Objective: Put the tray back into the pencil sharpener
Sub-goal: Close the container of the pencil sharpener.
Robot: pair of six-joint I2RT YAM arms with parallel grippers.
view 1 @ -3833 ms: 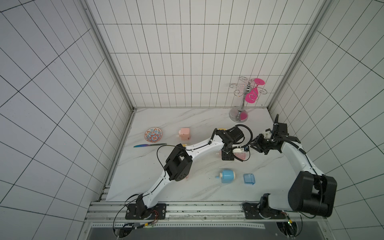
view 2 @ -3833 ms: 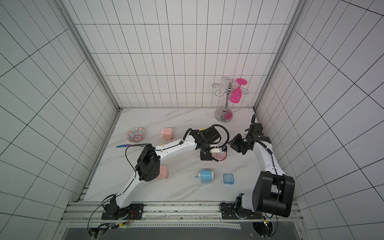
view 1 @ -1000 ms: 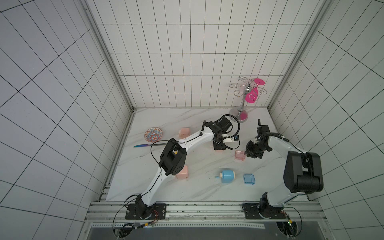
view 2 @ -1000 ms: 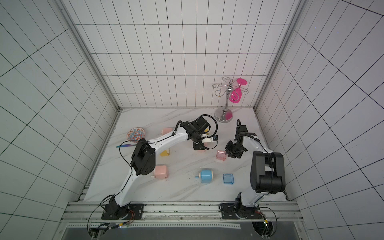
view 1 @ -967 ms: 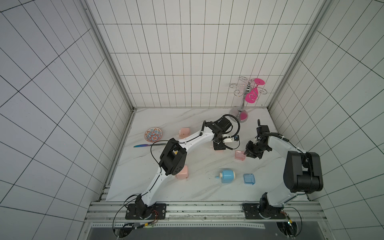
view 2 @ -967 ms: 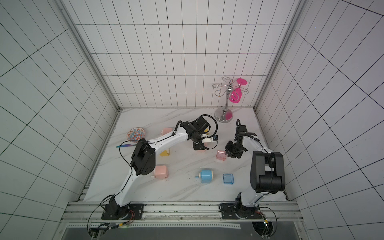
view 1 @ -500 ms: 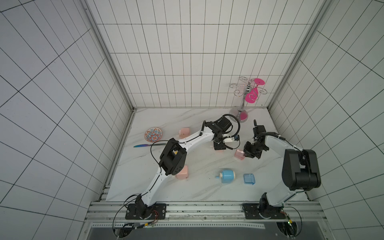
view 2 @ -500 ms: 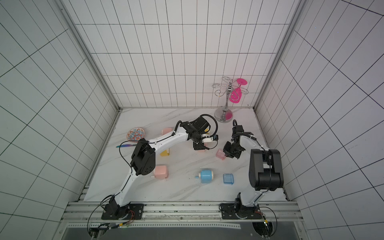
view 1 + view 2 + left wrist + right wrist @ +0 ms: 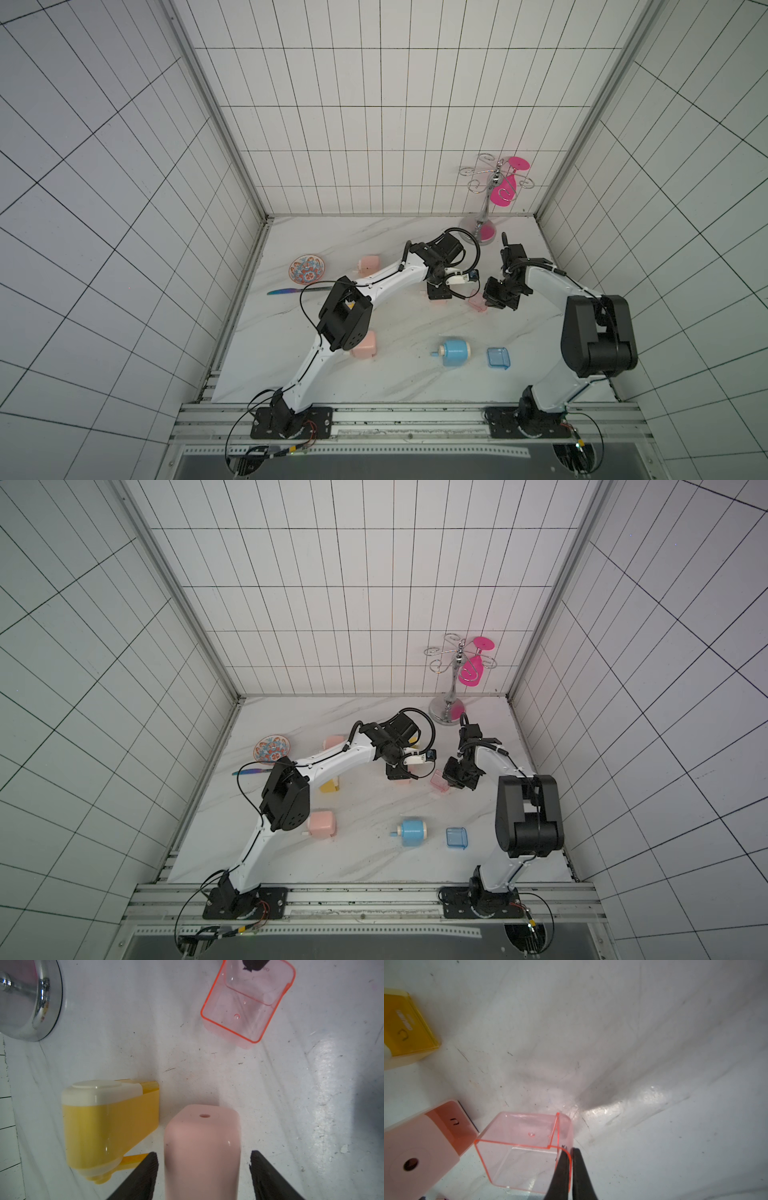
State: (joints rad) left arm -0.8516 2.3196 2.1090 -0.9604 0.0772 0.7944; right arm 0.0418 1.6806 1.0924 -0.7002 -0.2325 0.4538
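The clear pink tray point(image 9: 525, 1149) is held just off the desk point(image 9: 654, 1043) beside the pink pencil sharpener point(image 9: 202, 1151). It looks light, thin-walled and slick. The right hand point(image 9: 570, 1176) is clenched on one wall by the rim, a sensible hold. The left hand point(image 9: 203, 1176) brackets the sharpener; contact unclear.

Both top views look steeply down from high at the front. Each wrist view sits close above the white marble tabletop point(image 9: 228, 1074); both share the clear pink plastic tray point(image 9: 519, 1147).

tray point(image 9: 521, 1151) beside sharpener point(image 9: 421, 1142) — apart
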